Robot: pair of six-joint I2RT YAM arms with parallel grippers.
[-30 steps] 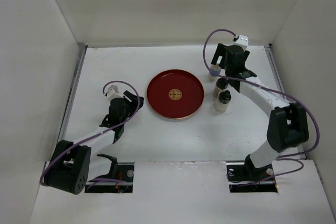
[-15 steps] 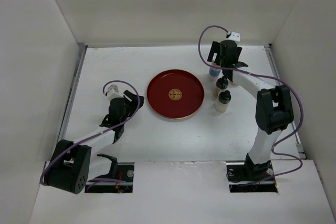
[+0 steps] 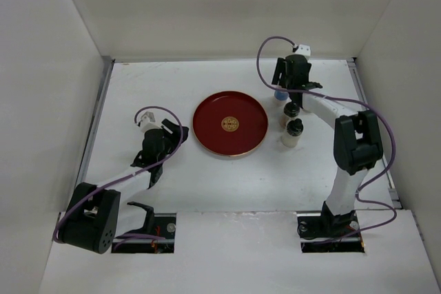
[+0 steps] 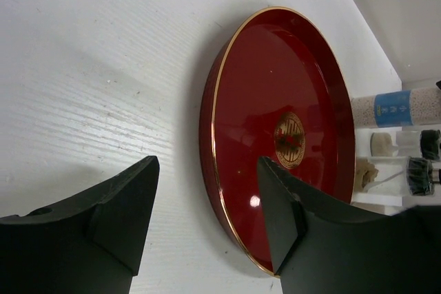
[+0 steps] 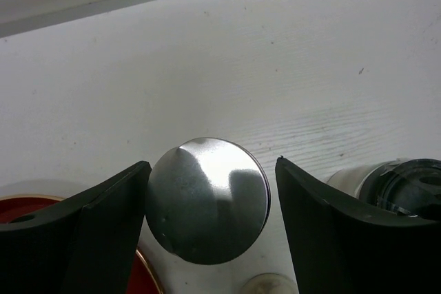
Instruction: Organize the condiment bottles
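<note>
The right gripper [image 5: 211,166] brackets the cap of the white bottle [image 5: 207,201], actual pinch indeterminable, so an off-centre squeeze can topple it onto the adjacent black-capped shaker [image 5: 396,187].

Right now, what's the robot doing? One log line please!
right gripper: straddling white bottle | left gripper: open, empty | shakers: beside tray

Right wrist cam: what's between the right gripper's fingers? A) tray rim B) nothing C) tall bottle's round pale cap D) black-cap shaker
C: the round pale cap sits between the fingers of the right gripper; a black-capped shaker stands off to one side.
</note>
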